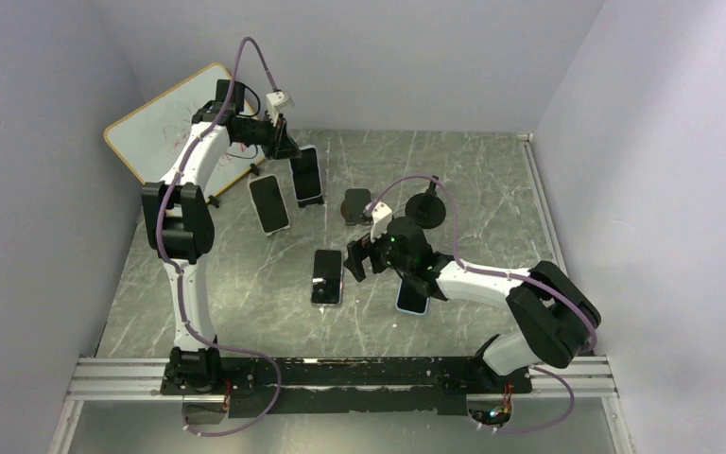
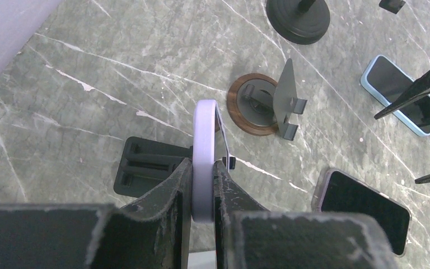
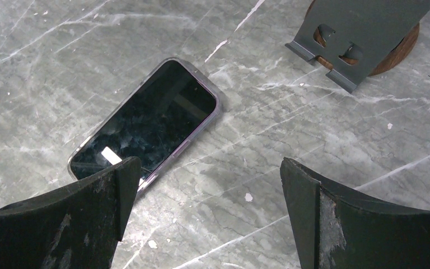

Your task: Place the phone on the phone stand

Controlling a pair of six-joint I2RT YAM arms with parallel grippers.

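Note:
My left gripper (image 1: 293,156) is at the back of the table, a little left of centre, shut on the edge of a lilac-cased phone (image 1: 308,176). In the left wrist view the gripper (image 2: 202,165) pinches the phone (image 2: 204,129) edge-on, over a black slotted phone stand (image 2: 145,166); I cannot tell whether they touch. My right gripper (image 1: 357,257) is open and empty, low over the table centre. In the right wrist view the gripper (image 3: 210,168) has a purple-rimmed phone (image 3: 145,126) lying screen-up by its left finger.
A metal stand on a round wooden base (image 1: 356,205) (image 2: 263,101) (image 3: 364,33) and a black round-base stand (image 1: 428,210) (image 2: 298,19) stand mid-table. A blue-cased phone (image 1: 413,298) (image 2: 400,95) lies under the right arm. Another phone (image 1: 269,203) stands propped on a stand at left. A whiteboard (image 1: 165,123) leans far left.

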